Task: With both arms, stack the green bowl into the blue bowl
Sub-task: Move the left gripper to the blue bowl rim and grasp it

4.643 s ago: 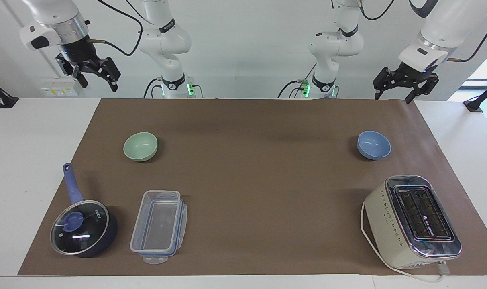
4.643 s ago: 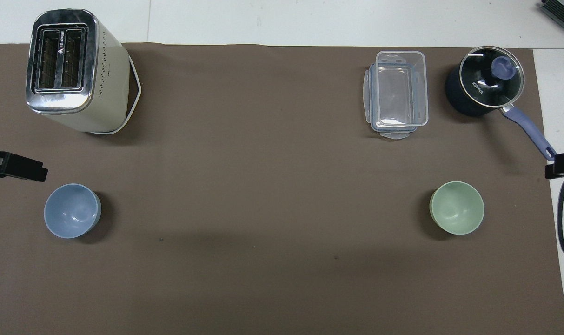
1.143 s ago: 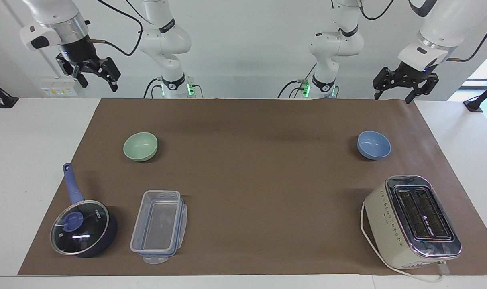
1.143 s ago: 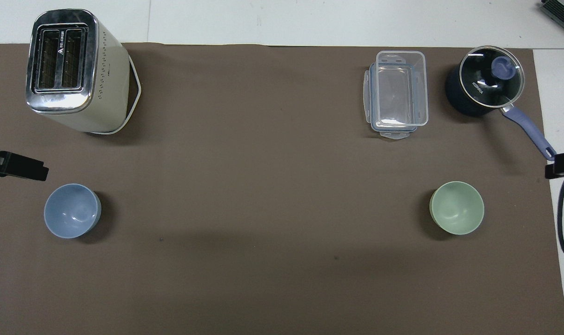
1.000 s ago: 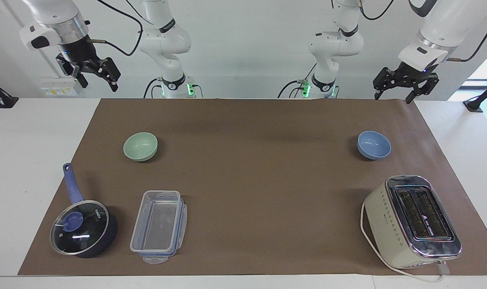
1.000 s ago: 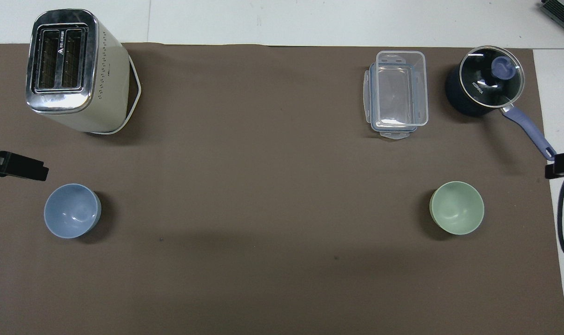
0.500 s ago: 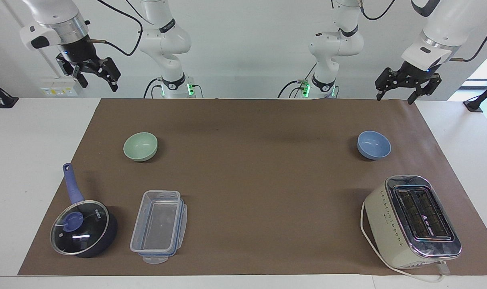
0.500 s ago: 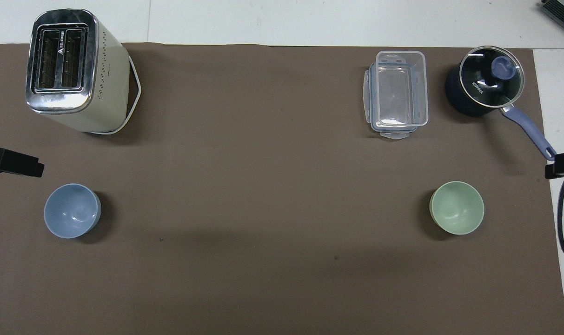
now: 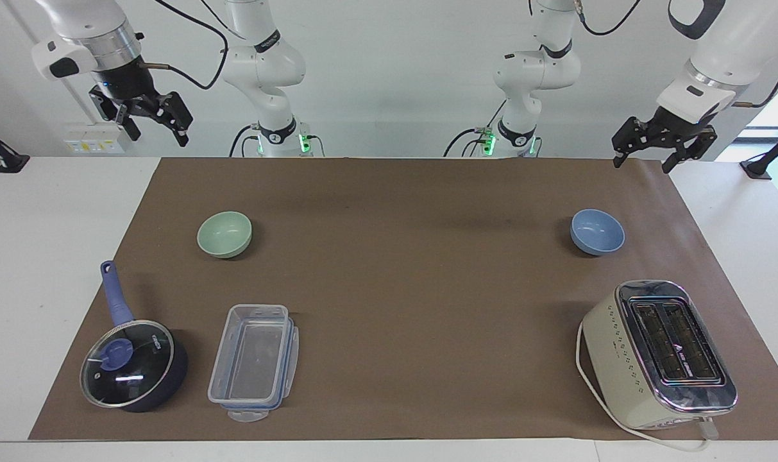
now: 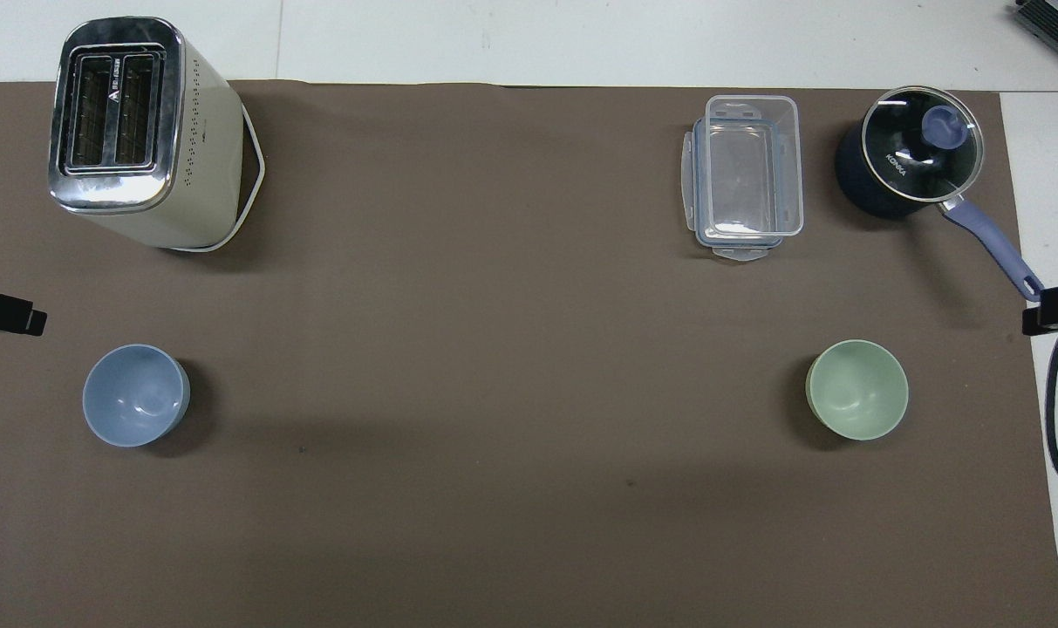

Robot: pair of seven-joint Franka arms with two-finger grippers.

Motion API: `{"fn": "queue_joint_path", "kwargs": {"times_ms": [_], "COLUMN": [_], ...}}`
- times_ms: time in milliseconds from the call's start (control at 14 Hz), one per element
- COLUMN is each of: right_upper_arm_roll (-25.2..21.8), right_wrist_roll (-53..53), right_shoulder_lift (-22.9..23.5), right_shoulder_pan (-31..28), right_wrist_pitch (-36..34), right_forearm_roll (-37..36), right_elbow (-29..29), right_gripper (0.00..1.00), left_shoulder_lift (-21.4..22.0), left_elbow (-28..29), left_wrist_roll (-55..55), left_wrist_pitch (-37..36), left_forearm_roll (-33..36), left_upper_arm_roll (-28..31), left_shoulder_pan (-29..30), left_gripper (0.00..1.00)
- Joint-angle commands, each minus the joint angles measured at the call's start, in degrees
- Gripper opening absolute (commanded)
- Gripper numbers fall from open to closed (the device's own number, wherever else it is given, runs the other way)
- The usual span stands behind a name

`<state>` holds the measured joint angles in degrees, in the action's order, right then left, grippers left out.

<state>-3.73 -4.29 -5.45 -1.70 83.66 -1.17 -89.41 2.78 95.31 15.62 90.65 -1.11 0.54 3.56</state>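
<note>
The green bowl sits upright on the brown mat toward the right arm's end of the table. The blue bowl sits upright toward the left arm's end, a wide stretch of mat between them. My left gripper hangs open and holds nothing, in the air over the mat's corner at the left arm's end, well apart from the blue bowl. My right gripper waits open and holds nothing, high above the table's edge at the right arm's end.
A cream toaster stands farther from the robots than the blue bowl. A clear plastic container and a dark blue lidded saucepan lie farther out than the green bowl.
My left gripper has drifted outward toward the left arm's end of the table and slightly down. The right arm and both bowls have stayed still.
</note>
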Motion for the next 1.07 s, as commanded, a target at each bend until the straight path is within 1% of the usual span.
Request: {"fn": "queue_joint_path", "kwargs": {"times_ms": [0, 571, 786, 1000], "right_upper_arm_roll": [0.12, 0.12, 0.12, 0.12], "right_wrist_roll": [1.30, 1.30, 1.30, 1.30], "right_shoulder_lift": [-0.61, -0.61, -0.61, -0.61], "right_shoulder_pan": [-0.41, -0.41, -0.41, -0.41], "right_wrist_pitch": [-0.25, -0.25, -0.34, -0.34], "right_forearm_roll": [0.12, 0.12, 0.12, 0.12], "right_elbow": [-0.42, -0.42, -0.42, -0.51], "right_gripper": [1.00, 1.00, 1.00, 1.00], "left_shoulder_lift": [1.35, 1.09, 0.56, -0.14], "left_elbow": [5.22, 15.24, 19.20, 21.31], "left_wrist_roll": [2.92, 7.49, 10.83, 12.76], "left_wrist_pitch": [4.79, 16.04, 20.69, 23.25], "left_forearm_roll": [-0.73, -1.61, -3.62, -4.77], "left_upper_arm_roll": [-0.28, -0.28, -0.28, -0.28], "left_shoulder_pan": [2.33, 7.07, 9.44, 9.98], "left_gripper": [1.00, 1.00, 1.00, 1.00]}}
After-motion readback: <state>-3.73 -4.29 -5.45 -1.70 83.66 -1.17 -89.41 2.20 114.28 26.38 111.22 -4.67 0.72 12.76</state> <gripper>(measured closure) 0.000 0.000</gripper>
